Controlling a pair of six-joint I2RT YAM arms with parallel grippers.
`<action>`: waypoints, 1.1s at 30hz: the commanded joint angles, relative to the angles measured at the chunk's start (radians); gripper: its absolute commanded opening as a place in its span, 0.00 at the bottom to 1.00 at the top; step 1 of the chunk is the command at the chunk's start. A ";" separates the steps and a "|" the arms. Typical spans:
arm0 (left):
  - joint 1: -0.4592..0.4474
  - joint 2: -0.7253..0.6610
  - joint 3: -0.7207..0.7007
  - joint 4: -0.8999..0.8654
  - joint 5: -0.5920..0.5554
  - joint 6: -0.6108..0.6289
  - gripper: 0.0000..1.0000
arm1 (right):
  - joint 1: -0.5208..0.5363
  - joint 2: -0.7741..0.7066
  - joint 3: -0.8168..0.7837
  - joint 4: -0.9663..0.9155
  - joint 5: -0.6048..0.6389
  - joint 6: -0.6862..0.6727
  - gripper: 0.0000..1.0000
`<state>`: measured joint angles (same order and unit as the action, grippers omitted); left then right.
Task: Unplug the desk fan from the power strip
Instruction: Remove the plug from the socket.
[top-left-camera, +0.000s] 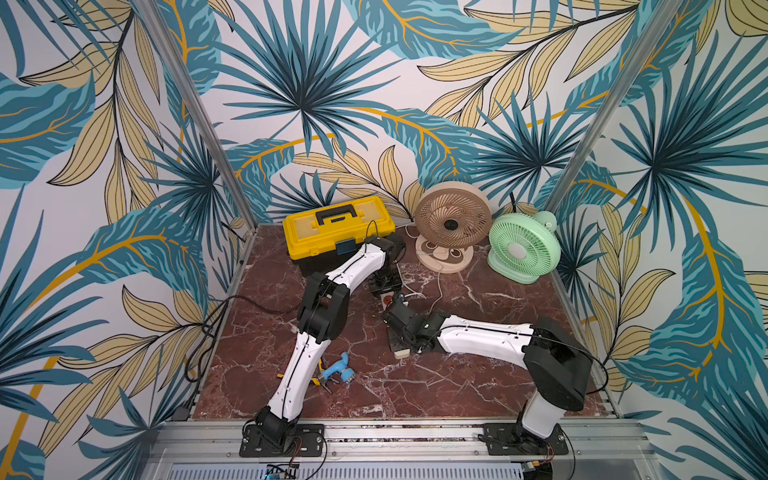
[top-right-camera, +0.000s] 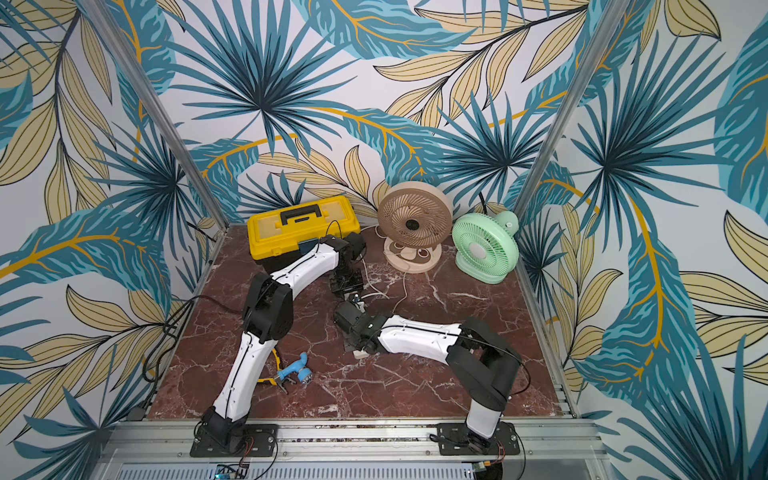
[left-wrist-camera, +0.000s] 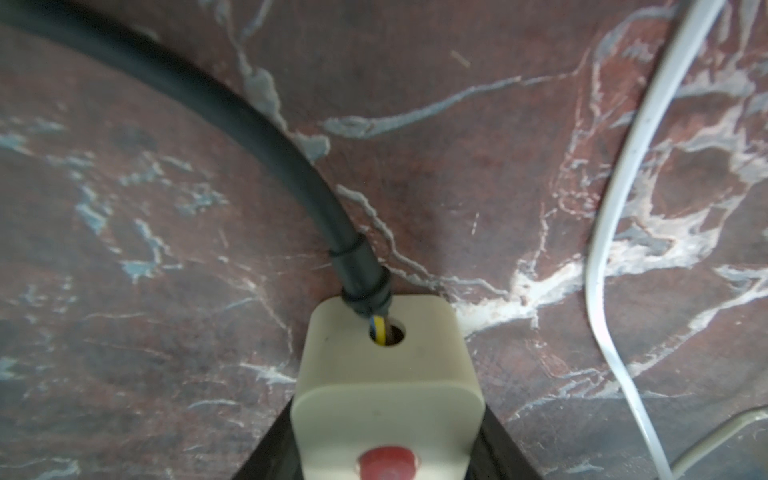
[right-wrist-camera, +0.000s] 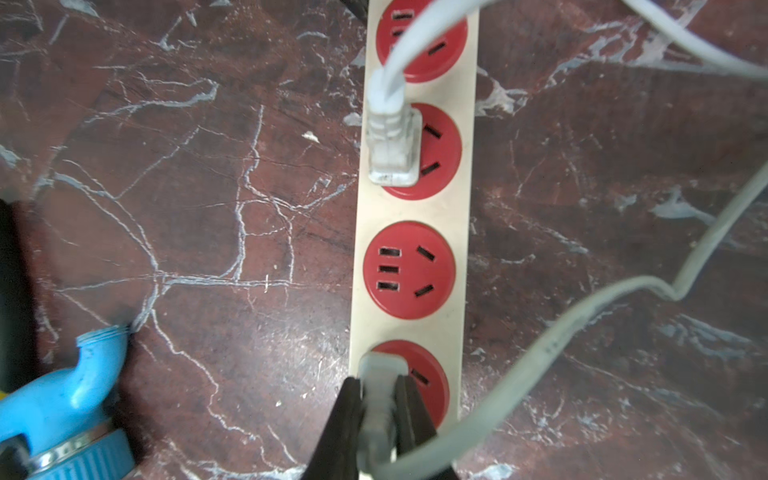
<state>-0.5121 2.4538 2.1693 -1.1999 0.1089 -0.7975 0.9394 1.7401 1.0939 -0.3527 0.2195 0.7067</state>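
blue tool (top-left-camera: 338, 372) near front of marble table (top-left-camera: 457, 374), right gripper (right-wrist-camera: 378, 399) clamped tight on grey plug (right-wrist-camera: 380, 370) in near end socket, power strip (right-wrist-camera: 411, 210) mid-table, left gripper (left-wrist-camera: 386, 457) pinching its far button end, beige fan (top-left-camera: 453, 224) and green fan (top-left-camera: 524, 247) at back wall

No word, brand, number or sign can be read in any view. The grey cable (right-wrist-camera: 557, 332) shows a few small dark marks along its sheath, too blurred to tell whether they are print.
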 joint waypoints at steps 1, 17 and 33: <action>0.020 0.132 -0.071 0.026 -0.034 0.042 0.00 | -0.045 -0.020 -0.048 0.035 -0.024 0.062 0.00; 0.027 0.135 -0.080 0.033 -0.036 0.047 0.00 | -0.003 0.011 0.045 -0.064 0.068 0.004 0.00; 0.026 0.151 -0.080 0.037 -0.044 0.043 0.00 | 0.149 0.135 0.237 -0.245 0.337 -0.077 0.00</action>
<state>-0.5072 2.4531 2.1643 -1.2003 0.1181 -0.7643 1.0615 1.8748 1.2911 -0.5629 0.4603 0.6655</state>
